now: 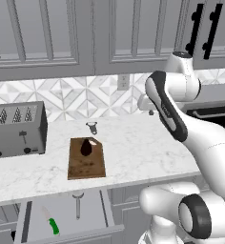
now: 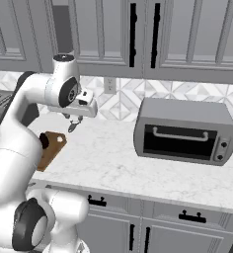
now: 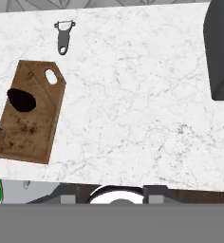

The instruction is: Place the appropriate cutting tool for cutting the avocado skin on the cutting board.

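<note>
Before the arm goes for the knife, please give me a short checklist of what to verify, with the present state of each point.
1. Open drawer below the counter gives access: ok, it is pulled out.
2. Small knife with the bright green handle is reachable from above: ok, it lies in the drawer with nothing over it.
3. It can be told from the grey metal utensil with a rounded head: ok, they lie apart.
4. Dark brown wooden cutting board has bare space: ok, the dark egg-shaped avocado sits at its far end.
5. Grey peeler is off the board: ok.
6. Gripper is open: cannot tell.
</note>
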You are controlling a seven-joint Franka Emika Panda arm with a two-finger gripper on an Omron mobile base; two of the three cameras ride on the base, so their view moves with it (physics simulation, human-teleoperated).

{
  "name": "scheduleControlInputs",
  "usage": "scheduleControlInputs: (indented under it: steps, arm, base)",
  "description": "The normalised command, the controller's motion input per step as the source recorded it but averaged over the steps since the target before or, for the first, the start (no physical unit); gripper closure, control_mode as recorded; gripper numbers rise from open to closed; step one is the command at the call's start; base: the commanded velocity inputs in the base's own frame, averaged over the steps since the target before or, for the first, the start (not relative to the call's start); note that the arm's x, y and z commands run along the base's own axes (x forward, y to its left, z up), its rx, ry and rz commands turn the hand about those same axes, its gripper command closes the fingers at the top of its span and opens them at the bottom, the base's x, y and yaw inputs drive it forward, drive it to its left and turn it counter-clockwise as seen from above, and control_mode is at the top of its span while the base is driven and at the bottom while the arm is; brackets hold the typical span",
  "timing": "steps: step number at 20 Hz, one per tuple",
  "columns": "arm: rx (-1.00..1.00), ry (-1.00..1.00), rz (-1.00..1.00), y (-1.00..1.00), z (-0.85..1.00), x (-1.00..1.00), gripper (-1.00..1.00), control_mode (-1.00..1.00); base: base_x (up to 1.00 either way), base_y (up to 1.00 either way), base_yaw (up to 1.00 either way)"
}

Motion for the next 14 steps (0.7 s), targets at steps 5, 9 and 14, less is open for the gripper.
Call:
scheduleControlInputs:
  steps: [5, 9, 14]
  arm:
    - [0.0, -0.12, 0.0, 0.1, -0.08, -0.56, -1.0, -1.0]
    - [-0.1, -0.01, 0.0, 0.99, -0.63, -0.93, -1.0, -1.0]
    - [-0.15, 0.08, 0.0, 1.0, -0.79, -0.65, -1.0, -1.0]
  base:
    - [0.0, 0.0, 0.0]
    - [0.0, 0.0, 0.0]
    - [0.0, 0.0, 0.0]
